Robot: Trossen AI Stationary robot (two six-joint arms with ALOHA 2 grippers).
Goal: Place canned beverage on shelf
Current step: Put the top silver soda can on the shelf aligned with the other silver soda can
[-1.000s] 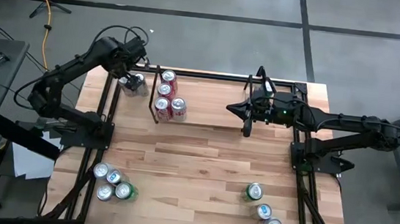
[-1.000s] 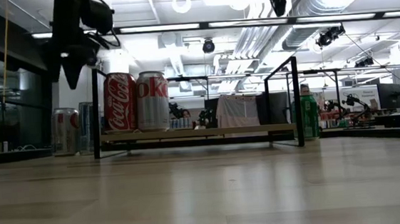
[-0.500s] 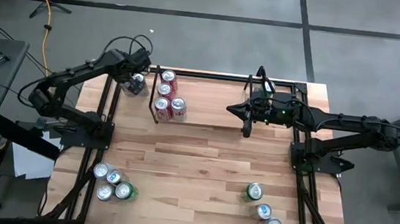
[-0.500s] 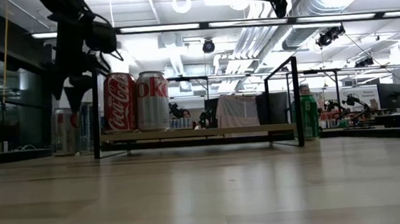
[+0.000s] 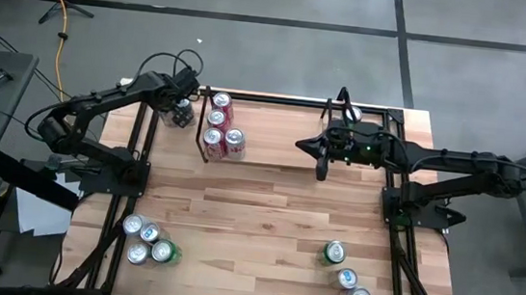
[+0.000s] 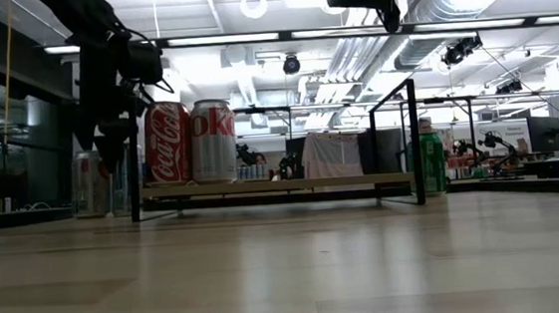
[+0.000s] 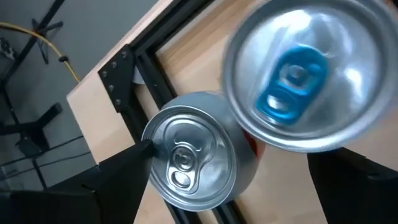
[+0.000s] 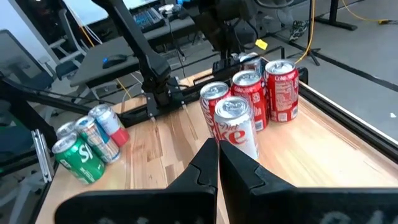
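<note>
In the lower part of the high view, four cans (image 5: 146, 240) are clustering at lower left of the bench (image 5: 256, 215) and three cans (image 5: 347, 269) are standing at lower right, with a wide stretch of bare wood lying between them and the shelf (image 5: 272, 158). The shelf is sitting across the upper middle, carrying four red and silver cans (image 5: 221, 126) bunched at its left end; the rest of its base is lying open. The right pincer (image 5: 322, 163), its fingers pressed together and holding nothing, is hovering above the right part of the shelf. At upper left, the left pincer (image 5: 181, 111) is reaching down just outside the shelf's left end, fingers spread wide on either side of a silver can (image 7: 196, 158), which is standing beside a blue-tabbed can (image 7: 308, 71) close to the bench's black frame rail (image 7: 149, 62) at the far left corner.
</note>
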